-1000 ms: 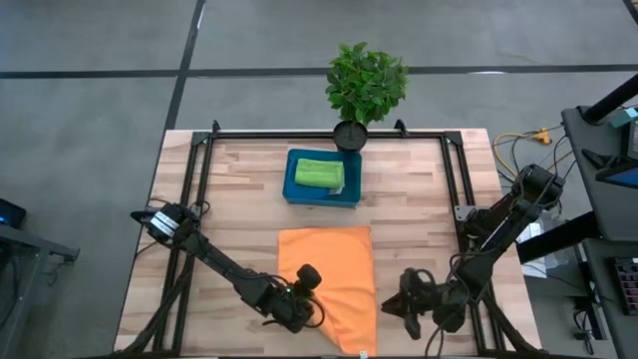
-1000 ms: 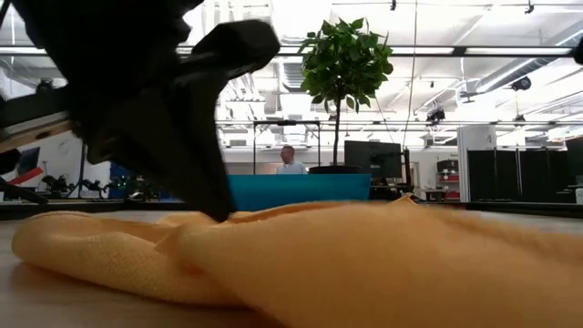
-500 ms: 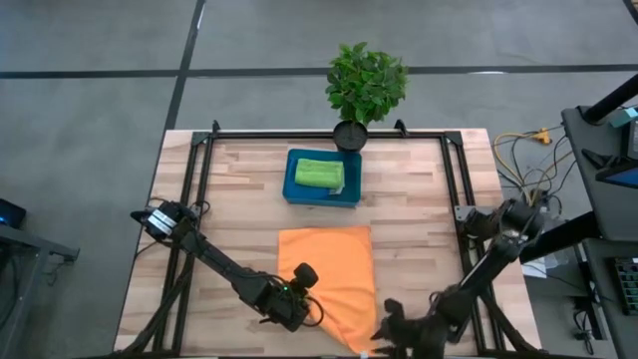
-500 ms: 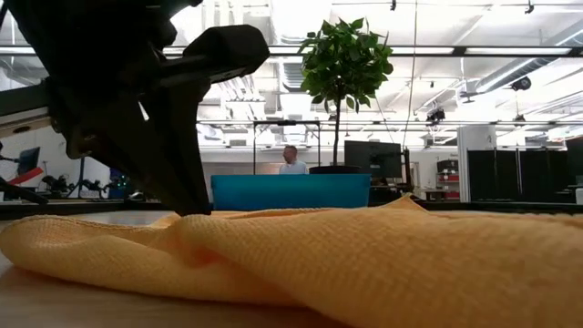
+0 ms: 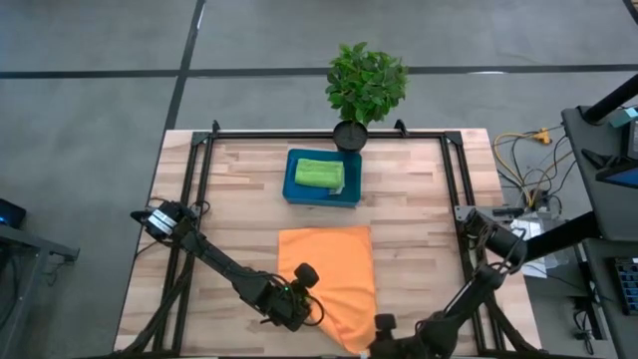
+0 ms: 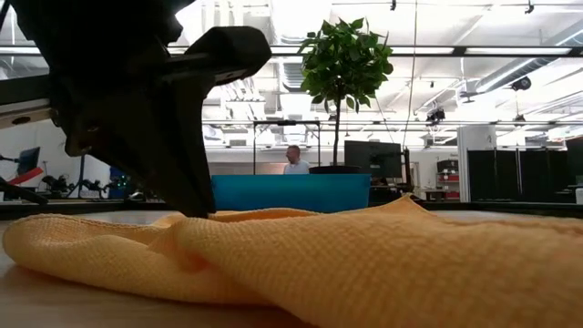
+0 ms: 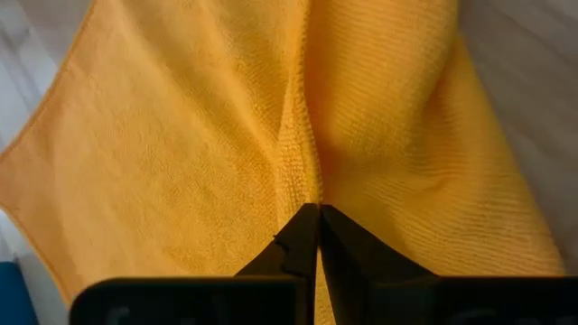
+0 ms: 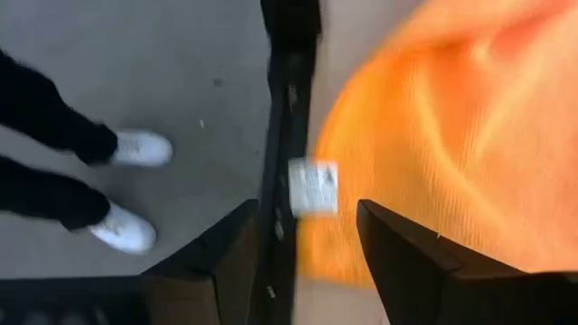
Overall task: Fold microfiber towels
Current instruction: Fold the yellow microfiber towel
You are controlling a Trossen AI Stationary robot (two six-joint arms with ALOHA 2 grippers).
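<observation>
Your left gripper [image 7: 318, 217] is clenched on a ridge of the limp orange towel [image 5: 329, 274], lower centre of the worktop [image 5: 239, 189]; right gripper [image 8: 302, 226], spread, nears its corner. Pinch corners; it sags.

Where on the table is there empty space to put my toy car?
Bare wood lies on both sides of the blue tray holding the green towel, and right of the orange towel. The near edge is crowded: the left gripper pinches the orange towel there, and the right gripper reaches its corner.
</observation>
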